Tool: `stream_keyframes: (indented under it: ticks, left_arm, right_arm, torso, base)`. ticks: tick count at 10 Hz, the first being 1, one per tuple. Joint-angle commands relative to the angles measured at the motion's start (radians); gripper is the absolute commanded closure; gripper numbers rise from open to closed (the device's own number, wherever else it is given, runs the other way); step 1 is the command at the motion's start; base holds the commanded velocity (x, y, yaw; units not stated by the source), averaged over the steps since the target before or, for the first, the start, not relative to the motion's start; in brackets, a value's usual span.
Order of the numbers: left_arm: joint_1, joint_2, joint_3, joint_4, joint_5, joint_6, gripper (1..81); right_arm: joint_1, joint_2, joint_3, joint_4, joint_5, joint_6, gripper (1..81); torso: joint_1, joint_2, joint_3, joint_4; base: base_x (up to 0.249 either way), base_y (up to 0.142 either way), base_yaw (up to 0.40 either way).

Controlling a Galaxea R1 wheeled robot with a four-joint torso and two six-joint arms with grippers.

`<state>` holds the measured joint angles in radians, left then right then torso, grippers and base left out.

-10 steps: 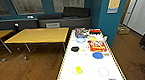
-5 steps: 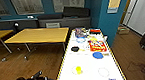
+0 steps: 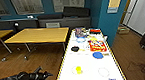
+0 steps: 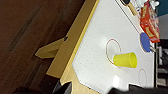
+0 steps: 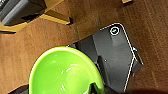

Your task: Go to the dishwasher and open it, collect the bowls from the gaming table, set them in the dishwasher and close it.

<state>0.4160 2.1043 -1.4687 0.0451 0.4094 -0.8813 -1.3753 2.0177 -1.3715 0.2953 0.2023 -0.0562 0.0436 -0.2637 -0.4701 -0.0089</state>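
White on top and yellow round the edge: the gaming table point(image 3: 91, 74), running from the middle of the head view down to the bottom edge. On its near part, a yellow cup point(image 3: 78, 69) standing upright. Farther up the top, a blue table tennis paddle, a black one point(image 3: 75, 48) and a red box point(image 3: 97, 45), with more small stuff past them, too blurry to tell. To the upper left, just beside the far end, a wooden table point(image 3: 38, 35). In the lower left corner, the left gripper point(image 3: 45, 75), low over the brown floor point(image 3: 27, 59) near the yellow edge, fingers spread apart, nothing between them. In the right wrist view, the right gripper point(image 5: 96, 89) pinching the rim of a green bowl point(image 5: 65, 72), held up over the floor and a dark part of the robot.
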Motion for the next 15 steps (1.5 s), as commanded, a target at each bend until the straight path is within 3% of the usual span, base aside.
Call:
stream_keyframes:
  ticks: [1, 6, 8, 9, 15]
  left_arm:
    - [-0.157, -0.032, -0.031, 0.002, -0.006, -0.054, 1.0]
    - [-0.210, 0.105, -0.082, 0.062, 0.040, -0.054, 1.0]
    - [-0.210, 0.166, -0.108, 0.111, 0.045, -0.054, 1.0]
    - [-0.213, 0.211, -0.127, 0.148, 0.084, -0.054, 1.0]
    - [-0.234, 0.378, -0.223, 0.165, 0.115, -0.056, 1.0]
  right_arm:
    - [0.057, -0.043, 0.014, -0.010, -0.080, 0.001, 81.1]
    - [0.057, -0.034, 0.005, -0.010, -0.081, 0.001, 81.1]
    - [0.058, -0.029, 0.000, -0.010, -0.081, 0.001, 81.1]
    - [0.060, -0.020, -0.006, -0.010, -0.080, 0.001, 81.1]
    - [0.057, -0.008, -0.041, -0.010, -0.083, 0.002, 81.1]
  torso:
    - [0.000, 0.000, 0.000, 0.000]
    - [0.000, 0.000, 0.000, 0.000]
    - [0.000, 0.000, 0.000, 0.000]
    - [0.000, 0.000, 0.000, 0.000]
    - [0.000, 0.001, -0.001, 0.000]
  base:
    - [0.000, 0.000, 0.000]
    - [0.000, 0.000, 0.000]
    - [0.000, 0.000, 0.000]
    - [0.000, 0.000, 0.000]
    - [0.000, 0.000, 0.000]
